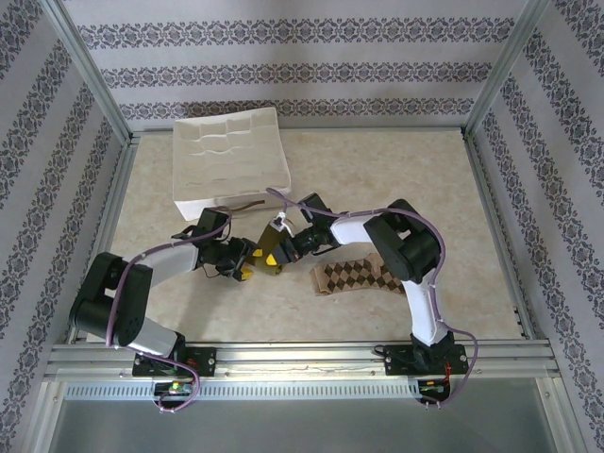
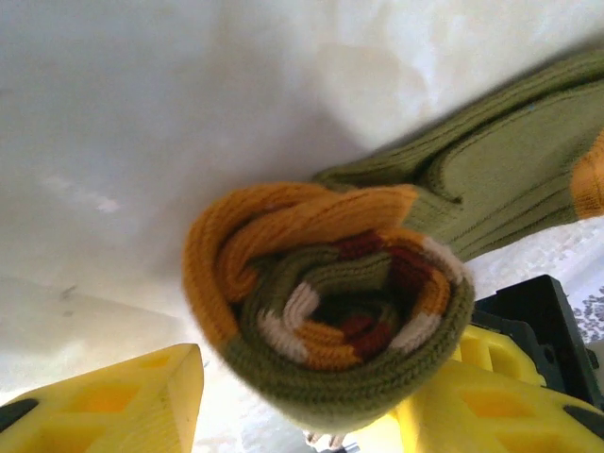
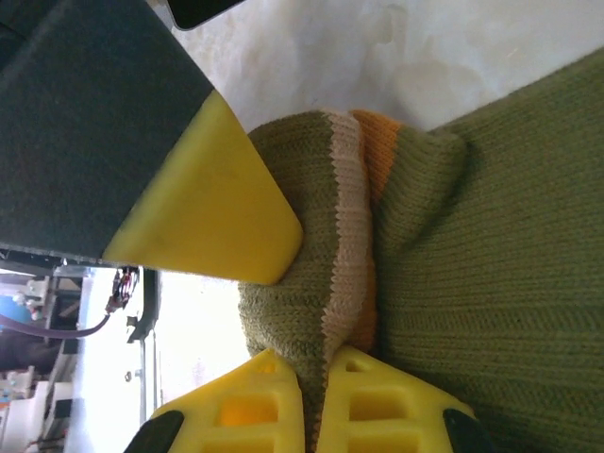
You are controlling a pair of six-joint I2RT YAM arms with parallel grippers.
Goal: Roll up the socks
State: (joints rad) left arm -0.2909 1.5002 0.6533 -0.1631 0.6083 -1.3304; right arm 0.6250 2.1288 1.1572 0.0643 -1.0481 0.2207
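Pinching a fold of the olive sock (image 3: 491, 236) with right pincer (image 3: 311, 366) pressed together; flanking its rolled end with left pincer (image 2: 326, 377) spread, contact unclear.

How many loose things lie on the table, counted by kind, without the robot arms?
Socks: 2 (olive green knitted sock with orange bands, brown-and-beige argyle sock)
White divided tray: 1
Total: 3

White moulded tray (image 1: 231, 193) with wavy ribbed compartments, lying at the far left of the beige marbled surface (image 1: 396, 170). Floral-striped wallpapered walls (image 1: 283, 71) and aluminium frame posts (image 1: 90, 71) enclose the area.
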